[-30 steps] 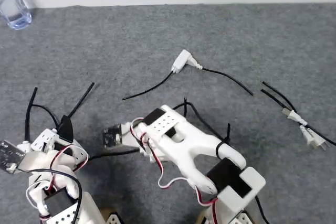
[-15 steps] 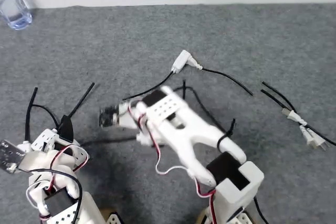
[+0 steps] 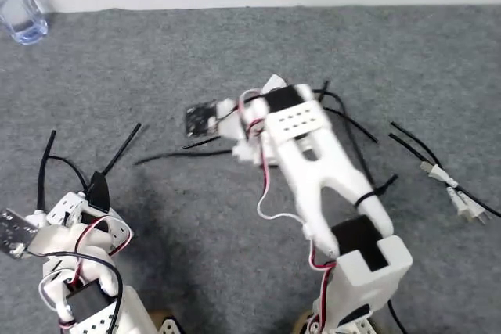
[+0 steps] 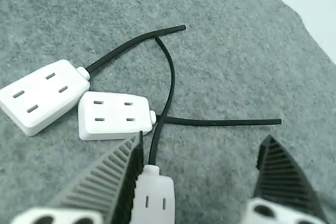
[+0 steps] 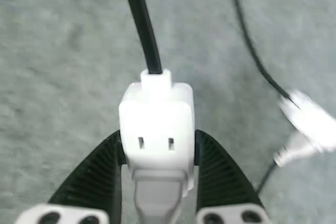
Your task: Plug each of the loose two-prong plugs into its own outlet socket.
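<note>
And there's the right claw, clamped tight on a white plastic twin-outlet socket with a plug in one outlet, jaws pressed to both its flanks, out over the middle of the grey felt-covered table. The socket's long axis runs in line with the claw. Its black cord leads straight away from the wrist, and the free outlet's two slots face the wrist camera, both empty. Near it lies another white socket, a white plug already in it. The left claw hangs wide open, holding nothing, above three white plastic twin-outlet blocks, every slot bare. Out on the right arm's side, more white plugs on black cords lie unplugged. My read: two pairs are mated already, and the rest are left to do.
</note>
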